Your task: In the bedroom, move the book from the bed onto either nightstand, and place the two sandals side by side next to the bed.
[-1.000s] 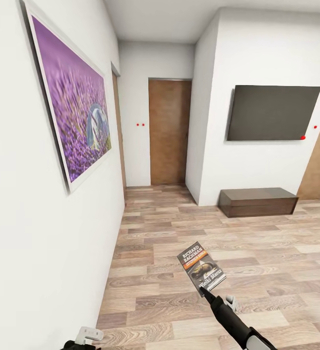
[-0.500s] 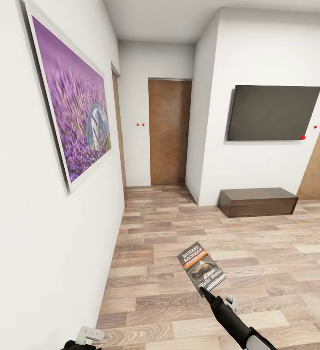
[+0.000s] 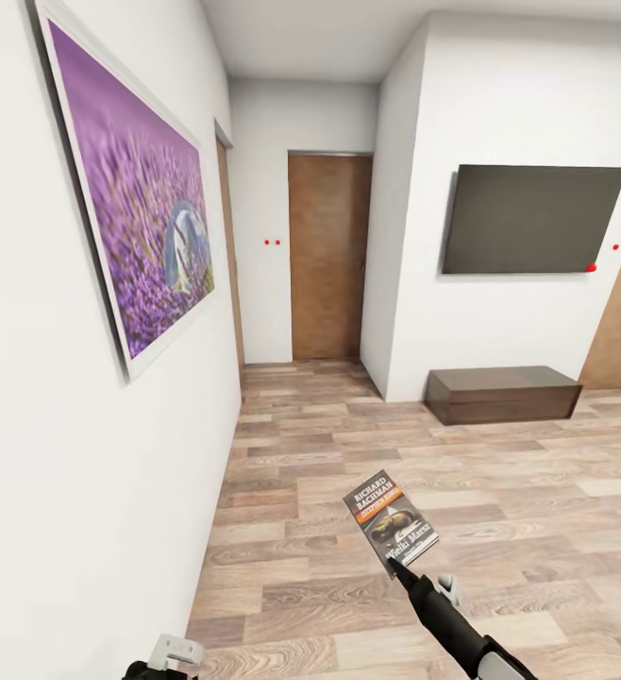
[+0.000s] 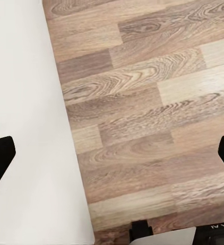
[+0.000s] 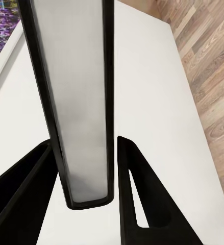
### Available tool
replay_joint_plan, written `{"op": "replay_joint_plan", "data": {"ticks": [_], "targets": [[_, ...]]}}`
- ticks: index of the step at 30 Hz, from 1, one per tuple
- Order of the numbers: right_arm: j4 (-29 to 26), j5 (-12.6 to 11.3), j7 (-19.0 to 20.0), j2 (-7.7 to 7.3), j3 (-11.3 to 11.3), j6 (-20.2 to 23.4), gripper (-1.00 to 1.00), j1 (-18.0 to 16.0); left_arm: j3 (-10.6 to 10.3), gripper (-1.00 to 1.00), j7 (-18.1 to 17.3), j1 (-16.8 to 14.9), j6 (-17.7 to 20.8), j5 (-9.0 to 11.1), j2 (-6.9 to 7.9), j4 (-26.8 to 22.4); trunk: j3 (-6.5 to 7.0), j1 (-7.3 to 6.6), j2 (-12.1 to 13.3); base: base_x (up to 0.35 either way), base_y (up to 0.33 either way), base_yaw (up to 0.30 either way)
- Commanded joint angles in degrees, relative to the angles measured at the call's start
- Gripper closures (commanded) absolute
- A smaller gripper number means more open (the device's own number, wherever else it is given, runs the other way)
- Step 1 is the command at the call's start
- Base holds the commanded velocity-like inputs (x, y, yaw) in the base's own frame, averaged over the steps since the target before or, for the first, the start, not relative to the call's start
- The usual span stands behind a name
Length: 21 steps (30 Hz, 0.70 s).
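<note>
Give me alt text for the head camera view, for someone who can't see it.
The right gripper holds the book up by its lower edge above a wood-plank floor in a white hallway. A purple flower picture hangs on the left wall; ahead are a brown door, a wall-mounted dark screen and a long low dark bench.

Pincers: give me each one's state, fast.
Left pincer: open, empty.
Right pincer: closed on the paperback book.

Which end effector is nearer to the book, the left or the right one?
The right. The right end effector grips the book at its lower edge, holding it above the floor. The left end effector sits low beside the white wall, apart from it.
</note>
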Motion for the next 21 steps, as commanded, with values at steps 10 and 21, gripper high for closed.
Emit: {"op": "replay_joint_plan", "data": {"ticks": [10,21], "targets": [[0.0,-0.6,0.2,0.00,0.3,0.5,1.00,0.0,-0.1,-1.00,-0.2,0.0,0.3,-0.6,0.03,-0.1,-0.02,0.05,0.0,0.219,0.000,0.000],[0.0,-0.6,0.2,0.05,0.3,0.5,1.00,0.0,-0.1,-1.00,-0.2,0.0,0.3,-0.6,0.03,-0.1,-0.02,0.05,0.0,0.200,0.000,0.000]]}}
